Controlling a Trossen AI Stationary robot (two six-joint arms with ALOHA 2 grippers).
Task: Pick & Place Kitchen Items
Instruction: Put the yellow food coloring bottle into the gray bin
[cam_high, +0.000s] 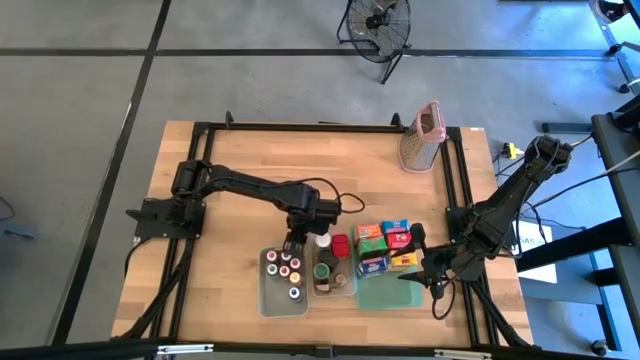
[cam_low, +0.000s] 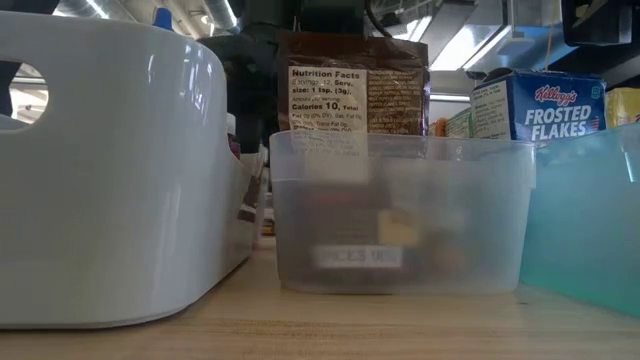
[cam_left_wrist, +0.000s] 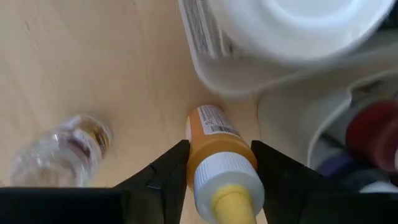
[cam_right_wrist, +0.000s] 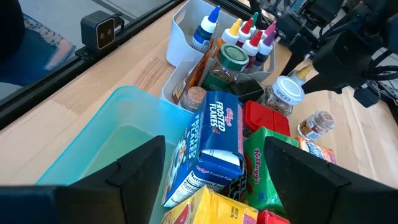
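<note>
Half-hidden orange bottle (cam_left_wrist: 214, 158) between pincer (cam_left_wrist: 219, 171) fingers

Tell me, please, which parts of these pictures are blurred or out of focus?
Left wrist view: the clear jar lying on the table is blurred, and so is the white cap; the orange bottle is sharper. Low view: the things inside the clear tub show only as smears behind its frosted wall, but the Frosted Flakes carton reads clearly.

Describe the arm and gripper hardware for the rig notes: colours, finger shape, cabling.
Both arms are black, jointed, slim links on black base mounts. The left arm has a thin black cable looping off its wrist; the right arm carries dark cables along its links. The left gripper has two matte black wedge-shaped fingers tapering to narrow tips. The right gripper has the same wedge-shaped black fingers. No markings visible.
</note>
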